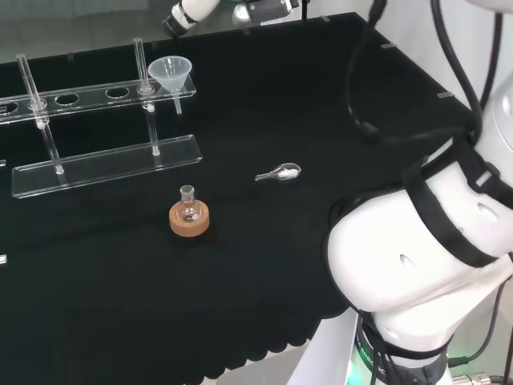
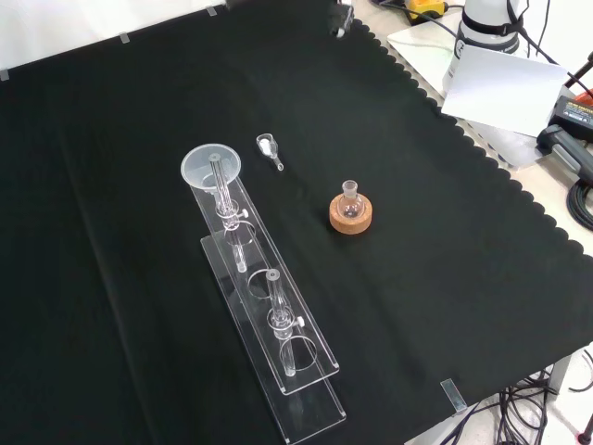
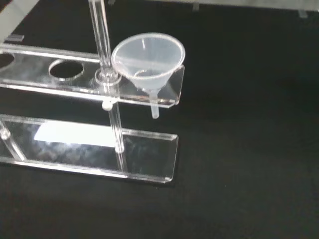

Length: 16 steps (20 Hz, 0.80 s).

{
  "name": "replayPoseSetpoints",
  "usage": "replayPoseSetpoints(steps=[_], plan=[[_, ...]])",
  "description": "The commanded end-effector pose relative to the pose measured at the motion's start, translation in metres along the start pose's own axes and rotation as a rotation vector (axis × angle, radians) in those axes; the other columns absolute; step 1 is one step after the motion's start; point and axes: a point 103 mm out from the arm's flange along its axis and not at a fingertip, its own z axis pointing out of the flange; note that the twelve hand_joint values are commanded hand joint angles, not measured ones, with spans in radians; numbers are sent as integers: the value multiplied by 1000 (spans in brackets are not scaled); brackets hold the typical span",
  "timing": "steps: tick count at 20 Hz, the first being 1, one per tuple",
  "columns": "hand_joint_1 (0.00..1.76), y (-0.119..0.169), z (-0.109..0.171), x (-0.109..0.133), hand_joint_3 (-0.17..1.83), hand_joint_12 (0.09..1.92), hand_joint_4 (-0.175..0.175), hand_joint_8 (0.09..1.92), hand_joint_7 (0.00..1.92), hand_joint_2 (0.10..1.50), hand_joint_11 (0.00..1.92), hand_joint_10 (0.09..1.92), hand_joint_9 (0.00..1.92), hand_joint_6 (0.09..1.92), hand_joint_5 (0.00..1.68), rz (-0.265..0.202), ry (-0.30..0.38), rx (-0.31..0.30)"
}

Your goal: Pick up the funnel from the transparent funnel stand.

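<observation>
- In the head view, the transparent funnel stand [image 1: 96,164] takes up the left part of the black cloth [image 1: 264,265]: a flat clear base plate, two upright rods, and a raised shelf with round holes.
- The funnel [image 1: 171,74] sits at the right end of that shelf, mouth up, with its stem hanging through the shelf beside the right rod.
- Nearer the camera and a little right of the stand's base, a small round flask [image 1: 188,207] stands upright in a cork ring [image 1: 189,221], apart from the stand.
- Further right lies a small clear spoon [image 1: 279,172] with a white bit at one end, flat on the cloth.
- At the right, the arm's white links [image 1: 417,257] rise over the cloth's scalloped edge, with black cables above them.
- The state of the hand cannot be told.
- In the front view, the cloth runs to a scalloped edge at the right; beyond it are a white sheet [image 2: 508,89], cables and pale floor.
- In the wrist view, the funnel [image 3: 148,59] is close, resting on the shelf end.
</observation>
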Motion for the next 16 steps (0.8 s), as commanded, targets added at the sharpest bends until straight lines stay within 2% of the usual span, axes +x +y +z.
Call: replayPoseSetpoints(steps=[1, 6, 9, 11, 13, 14, 16], plan=[[570, 28, 21, 9, 20, 570, 43, 87, 0, 637, 0, 87, 0, 87, 0, -55, -37, 30], [578, 52, 35, 29, 18, 575, 43, 87, 0, 636, 0, 87, 0, 87, 0, -54, -73, 54], [582, 66, 44, 35, 18, 579, 44, 87, 0, 637, 0, 87, 0, 87, 0, -57, -90, 98], [588, 74, 51, 35, 16, 662, 47, 87, 0, 639, 0, 87, 0, 87, 0, -55, -94, 117], [593, 81, 57, 36, 13, 751, 50, 87, 0, 642, 0, 87, 0, 87, 0, -45, -89, 111], [594, 84, 59, 36, 12, 669, 54, 87, 0, 644, 0, 87, 0, 87, 0, -39, -85, 117], [591, 88, 64, 35, 9, 234, 60, 87, 0, 647, 0, 87, 0, 87, 0, -29, -82, 125]])
